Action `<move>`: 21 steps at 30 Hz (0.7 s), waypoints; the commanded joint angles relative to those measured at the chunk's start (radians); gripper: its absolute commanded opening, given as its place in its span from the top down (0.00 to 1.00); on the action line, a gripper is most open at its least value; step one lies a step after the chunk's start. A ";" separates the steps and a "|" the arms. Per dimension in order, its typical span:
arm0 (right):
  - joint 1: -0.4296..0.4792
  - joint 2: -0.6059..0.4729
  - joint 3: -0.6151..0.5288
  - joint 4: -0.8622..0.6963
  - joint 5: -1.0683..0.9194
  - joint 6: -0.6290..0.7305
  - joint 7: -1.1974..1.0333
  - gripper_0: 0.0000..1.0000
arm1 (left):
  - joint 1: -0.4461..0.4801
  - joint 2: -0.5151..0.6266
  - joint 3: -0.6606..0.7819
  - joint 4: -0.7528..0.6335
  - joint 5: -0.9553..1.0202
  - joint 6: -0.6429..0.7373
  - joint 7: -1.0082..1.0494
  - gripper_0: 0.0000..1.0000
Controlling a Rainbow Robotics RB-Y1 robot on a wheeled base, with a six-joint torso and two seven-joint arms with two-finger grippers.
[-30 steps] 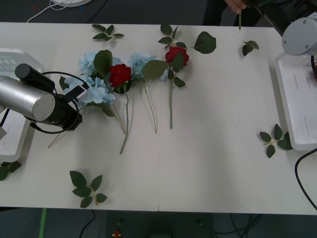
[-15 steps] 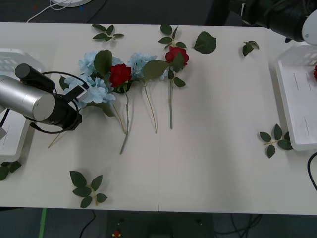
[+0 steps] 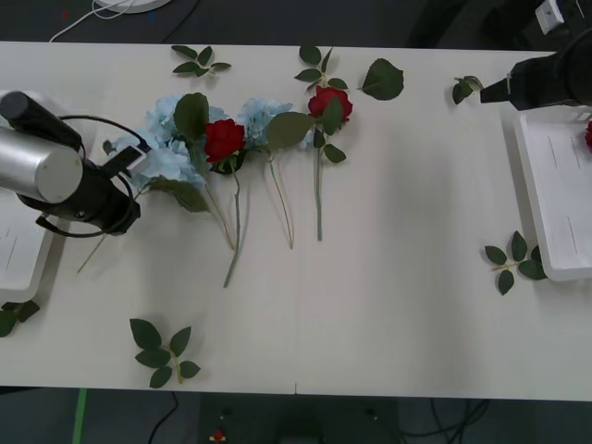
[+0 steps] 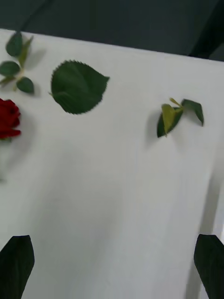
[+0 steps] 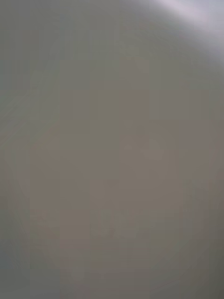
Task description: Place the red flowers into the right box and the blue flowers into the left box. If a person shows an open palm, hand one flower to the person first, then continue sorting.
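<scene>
Two red flowers (image 3: 225,139) (image 3: 330,102) lie at the back middle of the table among pale blue flowers (image 3: 259,116). A red bloom (image 3: 589,135) peeks from the right box (image 3: 555,194). My left arm covers its gripper (image 3: 116,190) beside the left box (image 3: 18,254). One blue flower (image 3: 162,164) sits against that wrist and follows it. My right gripper (image 3: 490,92) (image 4: 112,245) hovers open and bare by the right box's far corner, with a red flower (image 4: 7,119) ahead of it.
Loose leaf sprigs (image 3: 199,60) (image 3: 467,88) (image 3: 513,259) (image 3: 162,351) dot the table. A big single leaf (image 3: 382,80) (image 4: 77,86) lies near the back edge. The front middle of the white table (image 3: 370,314) is bare.
My left arm drew back to the left and the blue flower shifted with it. My right arm swung in over the right box's far corner. The hand holding a stem has gone.
</scene>
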 commanded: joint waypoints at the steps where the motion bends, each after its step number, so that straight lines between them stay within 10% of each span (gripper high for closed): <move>1: -0.048 0.069 -0.021 -0.045 0.125 0.087 -0.155 0.00 | -0.021 -0.003 0.273 -0.137 0.008 0.164 0.069 1.00; 11: -0.132 0.320 0.074 -0.031 0.394 0.097 -0.425 0.00 | -0.103 0.029 0.692 -0.200 0.005 0.525 0.043 1.00; 21: -0.207 0.497 0.206 0.072 0.664 0.068 -0.603 0.00 | -0.031 0.156 0.802 -0.019 -0.013 0.299 -0.124 1.00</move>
